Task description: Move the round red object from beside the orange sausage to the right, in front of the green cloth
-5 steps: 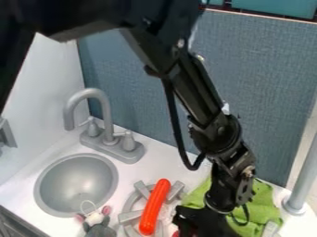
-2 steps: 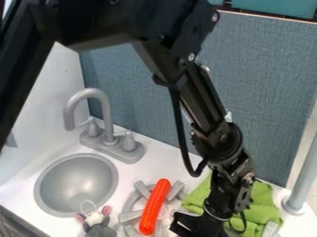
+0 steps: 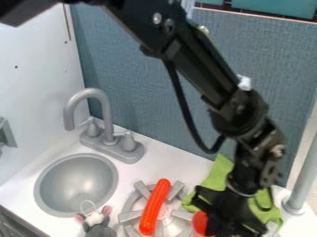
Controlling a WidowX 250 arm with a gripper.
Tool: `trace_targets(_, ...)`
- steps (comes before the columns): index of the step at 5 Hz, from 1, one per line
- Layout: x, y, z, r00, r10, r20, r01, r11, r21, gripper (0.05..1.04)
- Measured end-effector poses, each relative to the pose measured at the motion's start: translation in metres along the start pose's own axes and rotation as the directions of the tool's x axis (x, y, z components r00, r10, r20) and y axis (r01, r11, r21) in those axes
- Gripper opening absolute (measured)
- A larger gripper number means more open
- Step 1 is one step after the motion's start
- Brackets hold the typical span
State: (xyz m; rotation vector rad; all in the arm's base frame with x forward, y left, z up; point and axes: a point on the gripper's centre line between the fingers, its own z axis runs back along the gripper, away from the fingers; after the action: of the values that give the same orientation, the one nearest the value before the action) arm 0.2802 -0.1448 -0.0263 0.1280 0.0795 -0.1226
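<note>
The black gripper (image 3: pixel 223 209) hangs low at the lower right, over the green cloth (image 3: pixel 215 177) and just right of the stove burner. Part of a round orange-red object (image 3: pixel 199 223) shows against the gripper's lower left side; the rest of it is hidden. Whether it is held cannot be told. Across the burner (image 3: pixel 176 224) lies an orange-red sausage-shaped toy (image 3: pixel 154 206), left of the gripper and apart from it. The cloth spreads behind and to the right of the gripper, with a pointed fold standing up at its back.
A grey sink basin (image 3: pixel 77 185) with a grey faucet (image 3: pixel 106 121) is at the left. At the front edge sits a grey plush mouse (image 3: pixel 98 224). A grey post (image 3: pixel 301 178) stands at the right, and a blue-grey panel (image 3: pixel 155 92) rises behind the counter.
The gripper has moved right and slightly up. The cloth's back peak, hidden behind the arm before, now shows. More of the round orange-red object shows. The sausage toy and mouse have stayed put.
</note>
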Motion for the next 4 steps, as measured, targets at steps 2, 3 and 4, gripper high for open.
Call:
trace_targets(2, 0.013, -0.026, 0.020, 0.991, -0.108, 0.080, 0.111, 0.993, -0.043, 0.099)
trace_targets(3, 0.021, -0.037, 0.005, 0.989, -0.138, 0.053, 0.140, 0.989, -0.049, 0.099)
trace_targets(4, 0.030, -0.045, 0.005, 0.984, -0.167, 0.053, 0.171, 0.983, -0.065, 0.099)
